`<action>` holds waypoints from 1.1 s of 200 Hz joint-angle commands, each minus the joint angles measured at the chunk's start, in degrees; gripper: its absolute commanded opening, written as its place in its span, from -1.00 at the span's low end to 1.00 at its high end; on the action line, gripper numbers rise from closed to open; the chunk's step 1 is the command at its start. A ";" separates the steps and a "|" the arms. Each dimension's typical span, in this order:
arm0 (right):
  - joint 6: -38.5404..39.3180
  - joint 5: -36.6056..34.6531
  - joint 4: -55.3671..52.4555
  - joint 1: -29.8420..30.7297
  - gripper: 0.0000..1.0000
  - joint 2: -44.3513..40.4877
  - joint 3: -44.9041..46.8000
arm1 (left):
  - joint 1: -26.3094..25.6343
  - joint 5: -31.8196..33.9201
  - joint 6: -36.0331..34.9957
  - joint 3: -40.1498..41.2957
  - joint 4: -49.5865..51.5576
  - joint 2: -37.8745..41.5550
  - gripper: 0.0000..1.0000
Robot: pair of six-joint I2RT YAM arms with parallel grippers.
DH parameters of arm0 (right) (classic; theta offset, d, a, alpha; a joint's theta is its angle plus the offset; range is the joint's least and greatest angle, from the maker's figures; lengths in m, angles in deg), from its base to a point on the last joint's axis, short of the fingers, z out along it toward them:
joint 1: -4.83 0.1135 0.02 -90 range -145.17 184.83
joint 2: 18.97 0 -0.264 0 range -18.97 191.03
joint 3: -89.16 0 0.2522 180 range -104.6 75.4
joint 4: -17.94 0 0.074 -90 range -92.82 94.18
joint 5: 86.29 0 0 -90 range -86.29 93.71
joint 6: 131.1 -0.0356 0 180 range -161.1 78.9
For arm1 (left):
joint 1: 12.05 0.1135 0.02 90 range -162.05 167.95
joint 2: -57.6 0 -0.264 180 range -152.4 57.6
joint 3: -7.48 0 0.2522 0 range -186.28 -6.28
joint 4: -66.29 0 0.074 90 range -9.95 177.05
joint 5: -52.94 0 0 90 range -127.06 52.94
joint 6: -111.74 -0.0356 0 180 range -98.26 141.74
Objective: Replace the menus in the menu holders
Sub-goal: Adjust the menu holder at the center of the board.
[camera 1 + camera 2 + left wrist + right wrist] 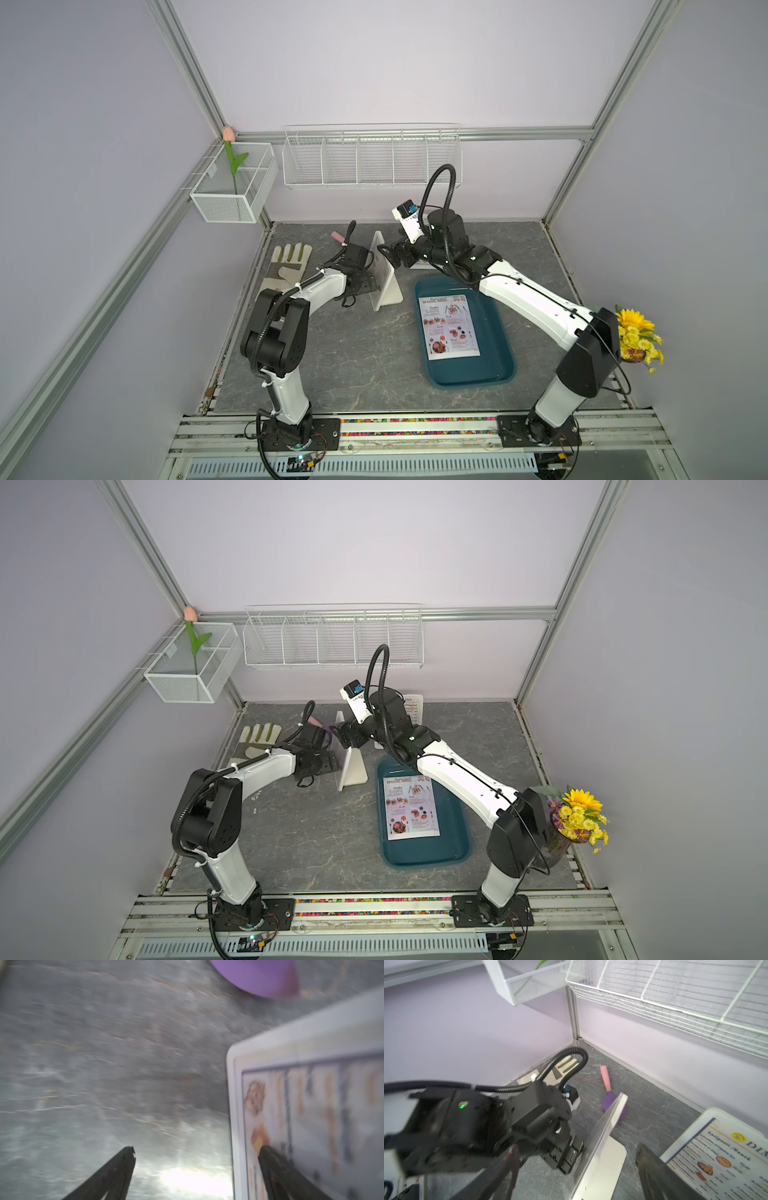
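Two white plastic wedge-backed menu holders. First holder (392,293), mid-frame in both top views: upright, long axis top-to-bottom, face turned left, blurred printed sheet (311,1115) inside. Second holder (417,717), just right, behind the arm, carrying white "Antipasti / Snack" sheet (726,1163). Red-headed "SPECIAL MENU" sheet (451,326) flat in dark teal tray (494,345), heading toward frame top. Left gripper (197,1149) and right gripper (577,1147) both spread wide, clasping nothing.
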 commanded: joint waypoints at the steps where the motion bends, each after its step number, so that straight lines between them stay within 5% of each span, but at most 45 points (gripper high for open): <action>1: -2.89 -6.58 -7.74 0.30 0.64 2.93 -2.93 | -3.01 1.04 1.29 -2.57 -0.91 -1.79 0.91; 55: -5.40 -14.98 -15.66 0.14 0.23 5.22 -9.00 | -4.07 2.67 3.88 0.08 1.31 4.29 0.91; 110: -5.47 -15.38 -20.73 -0.42 -0.24 9.88 -14.54 | -4.19 11.55 6.14 -0.74 8.87 9.30 0.91; 220: -6.30 -15.74 -23.02 -1.39 -0.38 15.11 -18.38 | -4.12 12.56 5.62 -0.42 11.39 14.46 0.91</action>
